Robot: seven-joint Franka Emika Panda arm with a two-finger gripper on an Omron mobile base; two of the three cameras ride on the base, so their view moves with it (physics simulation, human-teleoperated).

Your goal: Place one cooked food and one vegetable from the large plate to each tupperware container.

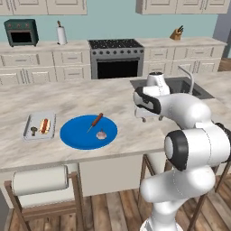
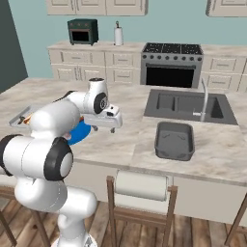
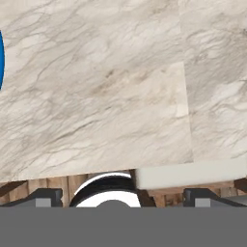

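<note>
Partly arm-hidden large plate [image 2: 79, 133], claw [image 1: 152, 118] spread, tray [image 1: 28, 131] contents unclear

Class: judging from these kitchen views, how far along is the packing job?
Done: the left tupperware container holds a hot dog and a mushroom. In hand: nothing; the open gripper hovers over the counter. Left: the grey container by the sink sits empty; a skewer and garlic remain on the large plate.

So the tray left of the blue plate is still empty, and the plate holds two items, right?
Not quite. In the left base view the tray left of the blue plate already holds a hot dog and a small dark item. The plate does hold two items.
</note>
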